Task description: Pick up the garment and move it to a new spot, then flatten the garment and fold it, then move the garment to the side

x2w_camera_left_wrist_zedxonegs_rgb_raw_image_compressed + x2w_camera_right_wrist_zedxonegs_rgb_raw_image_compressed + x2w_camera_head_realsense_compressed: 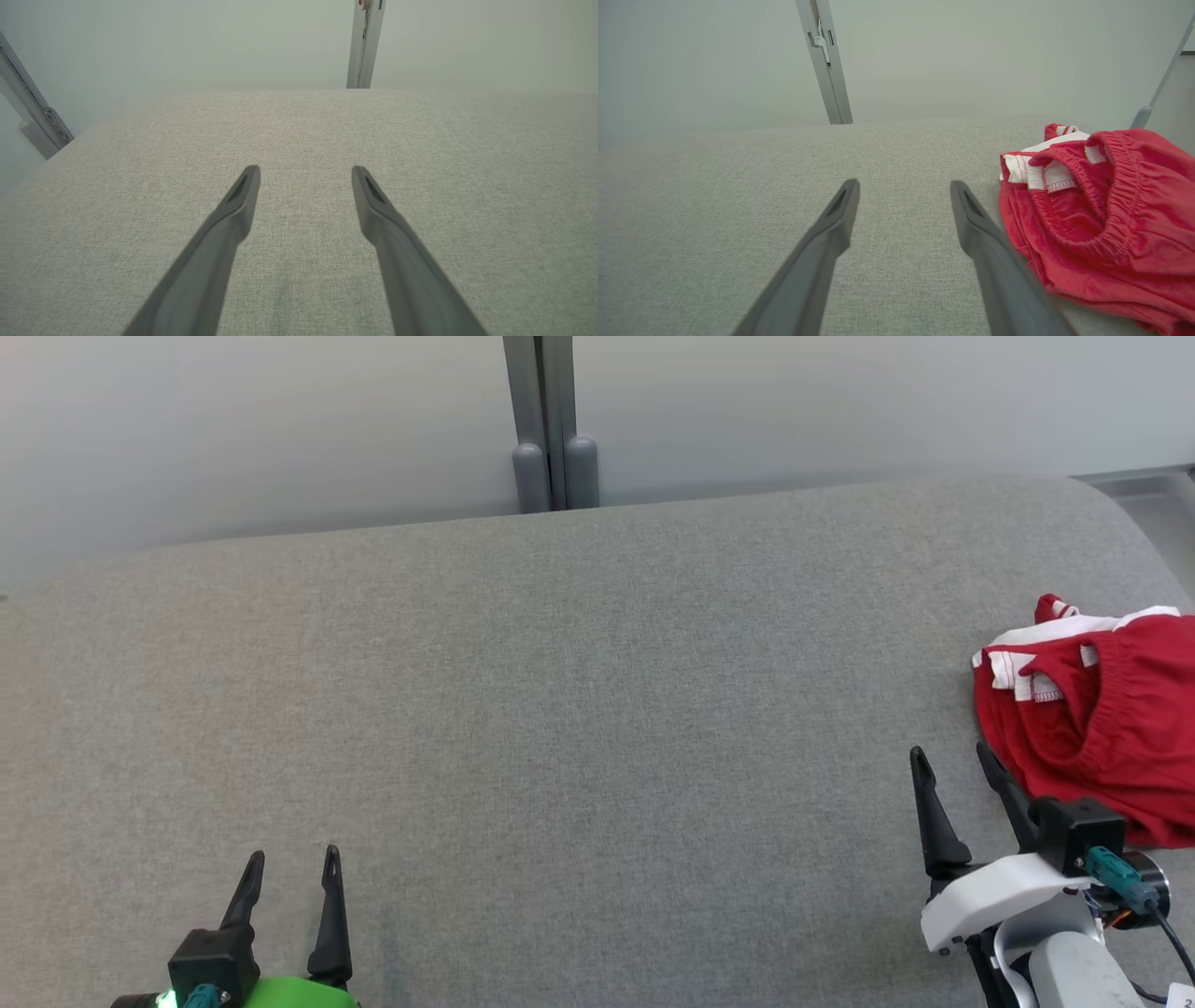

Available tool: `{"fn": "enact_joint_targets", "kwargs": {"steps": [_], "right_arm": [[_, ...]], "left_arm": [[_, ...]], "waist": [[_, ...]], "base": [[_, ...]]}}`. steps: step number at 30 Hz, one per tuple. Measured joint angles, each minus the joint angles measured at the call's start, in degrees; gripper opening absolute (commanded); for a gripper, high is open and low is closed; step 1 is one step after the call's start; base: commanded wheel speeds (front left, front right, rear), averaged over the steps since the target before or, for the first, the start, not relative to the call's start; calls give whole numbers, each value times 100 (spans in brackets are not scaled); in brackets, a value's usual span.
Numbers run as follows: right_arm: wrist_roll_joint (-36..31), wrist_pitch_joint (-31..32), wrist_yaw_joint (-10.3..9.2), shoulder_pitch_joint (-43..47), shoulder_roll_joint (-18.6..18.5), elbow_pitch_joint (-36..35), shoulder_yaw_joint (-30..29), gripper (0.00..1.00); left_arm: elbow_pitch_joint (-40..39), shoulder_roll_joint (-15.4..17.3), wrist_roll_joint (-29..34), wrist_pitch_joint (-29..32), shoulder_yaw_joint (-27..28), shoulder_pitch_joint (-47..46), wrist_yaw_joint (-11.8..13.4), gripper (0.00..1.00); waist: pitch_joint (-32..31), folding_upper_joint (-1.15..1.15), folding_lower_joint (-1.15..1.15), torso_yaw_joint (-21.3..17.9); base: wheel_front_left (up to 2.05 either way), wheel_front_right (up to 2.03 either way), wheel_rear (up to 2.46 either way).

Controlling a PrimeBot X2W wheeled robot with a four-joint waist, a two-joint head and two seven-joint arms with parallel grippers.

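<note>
the red shorts [1111, 737], with white trim and an elastic waistband, lie in a loose layered heap on the grey cloth-covered bench [560, 709], well to the right of the double grey post [553, 467] and nearer the robot than it, running off the head view's right edge. nothing holds them.

the right hand [952, 751] sits low over the bench, right of the post and just beside the near left edge of the shorts, its two fingers spread wide and empty; whether its right finger brushes the cloth i cannot tell. the left hand [293, 854] is far to the left of the post, near the robot, also spread wide with only bare fabric between its fingers.

as a judgement, this fits two stages: a heap waiting at the side to be lifted and carried toward the middle, or shorts roughly folded and already set aside. the bunched waistband and uneven layers do not settle which, so no single next move can be read.

the bench top is flat, woven and bare below and left of the post. behind the post stands a plain pale wall [233, 429].
</note>
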Motion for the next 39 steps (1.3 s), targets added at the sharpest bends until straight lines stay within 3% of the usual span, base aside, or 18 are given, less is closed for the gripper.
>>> {"fn": "enact_joint_targets", "kwargs": {"steps": [9, 10, 17, 39], "right_arm": [[21, 0, 0, 221, -3, 7, 124, 100], [23, 0, 0, 236, 0, 14, 143, 0], [144, 93, 0, 423, 76, 305, 131, 0], [2458, 648, 1, 421, 68, 45, 35, 0]], "left_arm": [[-24, -29, -63, 0, 9, 182, 0, 100], [-15, -33, -77, 0, 1, 198, 0, 0], [247, -88, -196, 57, 1, 250, 1, 0], [111, -90, -2549, 649, 129, 91, 1, 0]], "waist": [[-262, 0, 0, 123], [-269, 0, 0, 129], [-272, 0, 0, 128], [-262, 0, 0, 101]], "base": [[0, 0, 0], [0, 0, 0], [0, 0, 0], [0, 0, 0]]}}
